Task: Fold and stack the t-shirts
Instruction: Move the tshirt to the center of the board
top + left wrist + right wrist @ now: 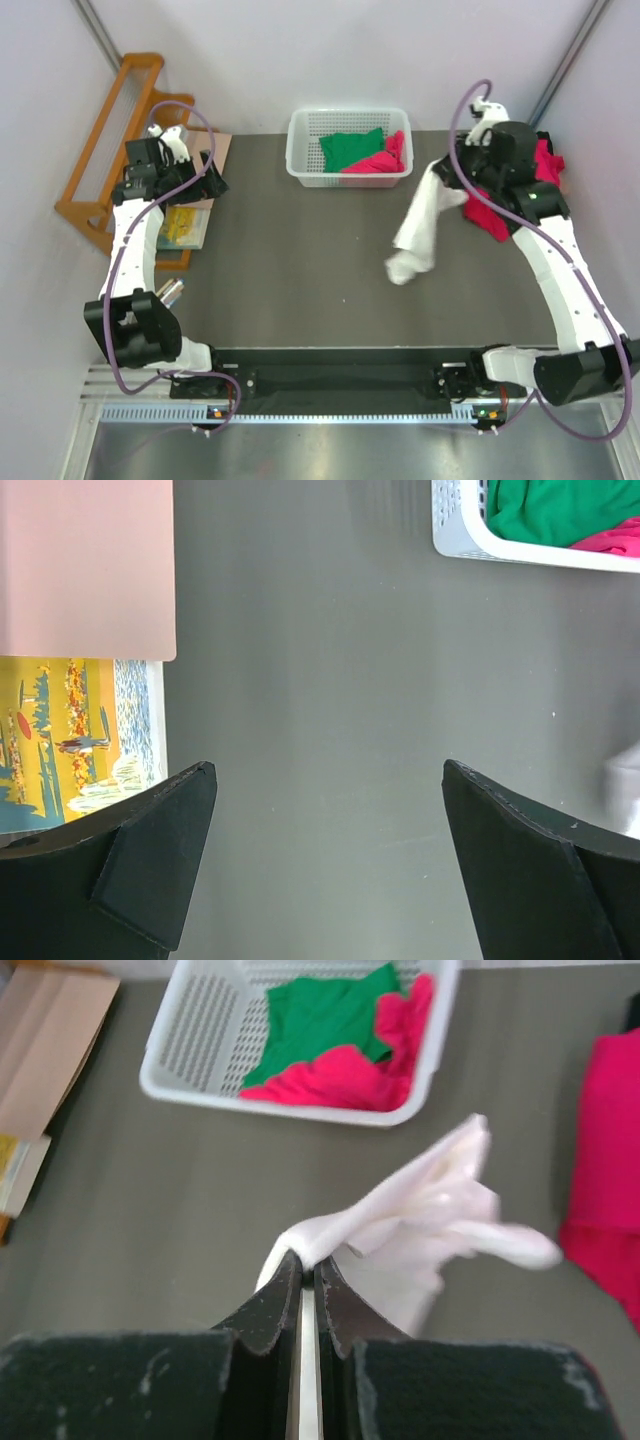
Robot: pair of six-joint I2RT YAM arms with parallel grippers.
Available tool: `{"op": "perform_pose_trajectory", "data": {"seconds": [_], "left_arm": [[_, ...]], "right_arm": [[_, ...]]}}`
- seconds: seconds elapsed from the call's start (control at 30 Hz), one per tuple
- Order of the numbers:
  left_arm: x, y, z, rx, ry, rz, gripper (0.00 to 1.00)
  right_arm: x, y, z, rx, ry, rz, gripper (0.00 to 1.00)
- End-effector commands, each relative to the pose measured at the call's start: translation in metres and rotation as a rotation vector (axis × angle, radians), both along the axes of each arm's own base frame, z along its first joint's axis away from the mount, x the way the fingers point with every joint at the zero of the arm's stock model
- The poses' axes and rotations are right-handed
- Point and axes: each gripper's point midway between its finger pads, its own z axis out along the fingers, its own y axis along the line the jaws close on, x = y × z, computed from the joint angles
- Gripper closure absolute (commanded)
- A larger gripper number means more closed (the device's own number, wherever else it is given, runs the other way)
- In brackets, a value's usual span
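The right end effector grasps the white t-shirt over the tabletop. The left end effector is released.

The white t-shirt, green t-shirt and crimson t-shirt are soft matt cloth, the basket perforated white plastic, the counter smooth matt grey, the rack orange-brown wood, and the right claw scuffed matt black.
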Motion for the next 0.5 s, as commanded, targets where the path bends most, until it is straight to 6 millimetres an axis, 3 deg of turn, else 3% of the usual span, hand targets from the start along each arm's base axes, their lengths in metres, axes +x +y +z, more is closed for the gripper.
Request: {"op": "perform_pose_trajectory", "data": {"seconds": [0.0,0.13,0.3,0.47], "left_arm": [[-0.002,-0.002,0.029,0.017,-0.075,-0.030,0.01],[-0.004,-0.002,0.029,0.022,-0.074,-0.030,0.01],[-0.007,-0.003,0.027,0.021,-0.075,-0.034,0.01],[-0.009,-0.002,0.030,0.031,-0.078,-0.036,0.01]], "right_arm": [[0.002,-0.025,0.061,0.104,-0.188,-0.081,1.00],[-0.002,-0.010,0.065,0.156,-0.174,-0.018,1.00],[-0.001,0.017,0.046,0.179,-0.129,0.043,1.00],[0.017,0.036,0.026,0.182,-0.086,0.061,1.00]]}}
